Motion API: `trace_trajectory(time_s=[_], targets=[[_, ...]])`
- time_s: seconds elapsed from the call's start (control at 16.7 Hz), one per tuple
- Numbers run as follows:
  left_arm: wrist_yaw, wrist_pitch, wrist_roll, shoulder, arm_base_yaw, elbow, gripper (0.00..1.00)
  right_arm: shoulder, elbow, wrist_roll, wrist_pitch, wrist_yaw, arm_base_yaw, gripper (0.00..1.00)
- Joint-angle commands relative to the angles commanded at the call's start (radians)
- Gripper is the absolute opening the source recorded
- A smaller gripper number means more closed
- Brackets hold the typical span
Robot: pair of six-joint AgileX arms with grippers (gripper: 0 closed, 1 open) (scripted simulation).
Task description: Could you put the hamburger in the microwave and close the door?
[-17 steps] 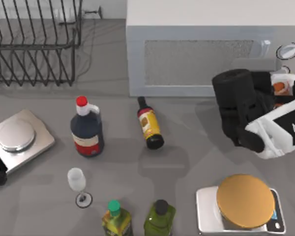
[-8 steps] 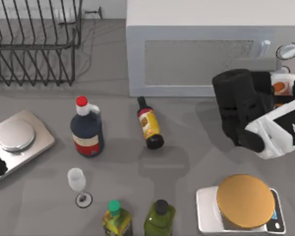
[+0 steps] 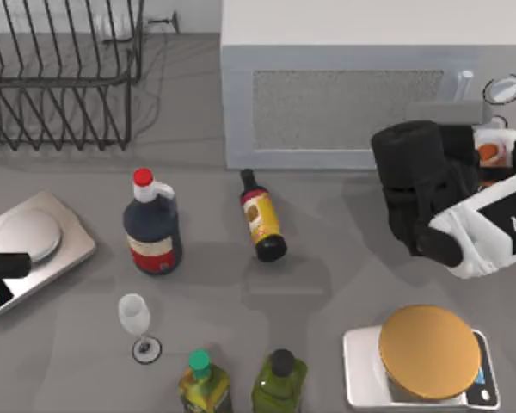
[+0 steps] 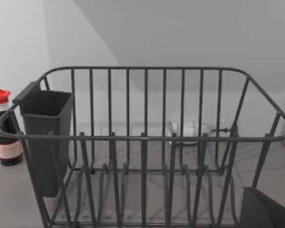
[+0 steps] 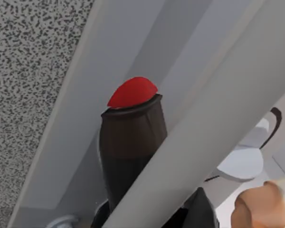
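Surroundings: wire dish rack (image 3: 60,77) far left; a silver scale (image 3: 30,245) at the left edge; dark jug (image 3: 152,225), brown bottle (image 3: 262,225) lying flat, wine glass (image 3: 136,320) and two green bottles (image 3: 241,383) mid-table.
Hamburger (image 3: 428,350): smooth golden-orange disc on a white scale (image 3: 361,379), near right.
Microwave (image 3: 361,77): pale box, far centre-right; door (image 3: 344,116) closed, window speckled grey.
Right gripper (image 3: 464,120): at the bar handle (image 5: 190,137); one red-tipped dark finger (image 5: 130,142) lies behind the bar; grip width cannot be told.
Left gripper (image 3: 4,264): dark tip over the silver scale, farther in than half a second ago; its opening cannot be told.
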Motion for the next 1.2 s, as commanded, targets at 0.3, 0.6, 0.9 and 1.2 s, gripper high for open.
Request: trace_trajectory(time_s=[0.3,0.6,0.9,1.2], targets=[[0.000,0.009,0.000,0.008,0.001,-0.002,0.00,0.000,0.000,0.000,0.000,0.000,0.000,1.00],[0.122,0.113,0.003,0.120,0.119,-0.001,0.00,0.000,0.000,0.000,0.000,0.000,0.000,1.00],[0.196,0.172,0.003,0.174,0.196,0.000,0.00,0.000,0.000,0.000,0.000,0.000,0.000,1.00],[0.179,0.143,-0.013,0.204,0.170,0.032,0.00,0.000,0.000,0.000,0.000,0.000,0.000,1.00]])
